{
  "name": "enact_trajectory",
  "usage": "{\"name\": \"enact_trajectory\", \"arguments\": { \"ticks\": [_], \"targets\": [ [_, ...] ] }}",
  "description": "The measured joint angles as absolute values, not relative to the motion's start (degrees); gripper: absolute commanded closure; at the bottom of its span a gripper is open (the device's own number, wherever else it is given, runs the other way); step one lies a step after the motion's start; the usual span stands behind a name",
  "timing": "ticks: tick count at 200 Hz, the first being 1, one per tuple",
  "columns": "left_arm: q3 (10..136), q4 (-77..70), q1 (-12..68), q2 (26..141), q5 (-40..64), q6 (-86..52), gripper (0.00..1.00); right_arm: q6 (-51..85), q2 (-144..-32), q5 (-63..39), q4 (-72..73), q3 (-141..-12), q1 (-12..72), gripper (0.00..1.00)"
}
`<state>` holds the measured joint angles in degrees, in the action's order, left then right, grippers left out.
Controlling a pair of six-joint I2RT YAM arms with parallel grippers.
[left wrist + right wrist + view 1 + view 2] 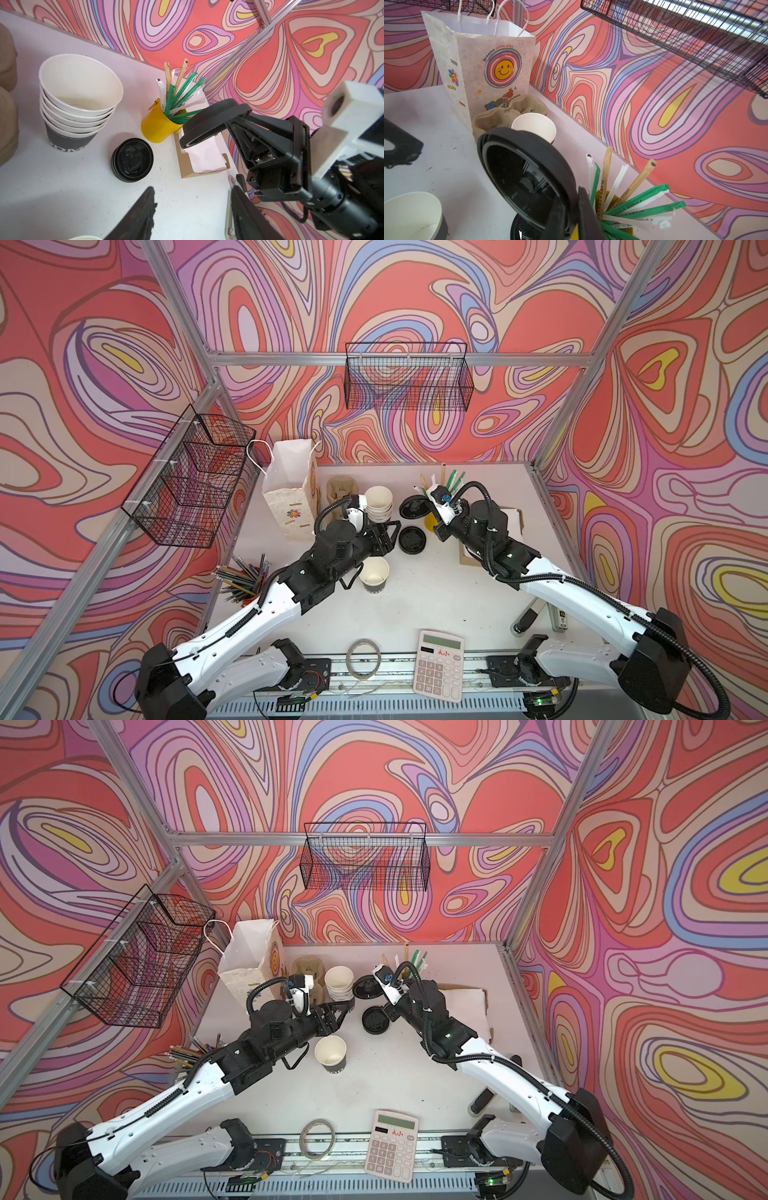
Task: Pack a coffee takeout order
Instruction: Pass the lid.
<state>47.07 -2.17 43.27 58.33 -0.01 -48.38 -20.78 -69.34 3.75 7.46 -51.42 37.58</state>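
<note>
Right gripper (232, 122): jaws clamped on the rim of a black lid (207, 122), which is held tilted above the counter (436, 605) beside the stack of lidless paper cups (378, 504). Left gripper (392, 536): jaws apart and empty, just in front of that stack. The black paper cup (375, 576) stands upright and uncovered, nearer the robot than the stack. The pulp two-cup carrier (340, 487) lies between the stack and the upright printed paper bag (291, 489).

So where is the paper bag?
In both top views the paper bag stands upright at the table's far left corner, the pulp carrier beside it.
</note>
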Motion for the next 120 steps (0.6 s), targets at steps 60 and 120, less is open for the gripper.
{"name": "enact_trajectory", "arguments": {
  "ticks": [60,120],
  "targets": [
    [48.71,3.05,42.22,57.87,-1.17,-77.95,0.24,-27.73,-70.11,3.75,15.66,-50.37,37.87,1.00],
    [48.71,0.45,42.22,58.08,-1.52,-100.62,0.21,-31.51,-71.37,5.06,23.83,-45.76,41.10,1.00]
  ]
}}
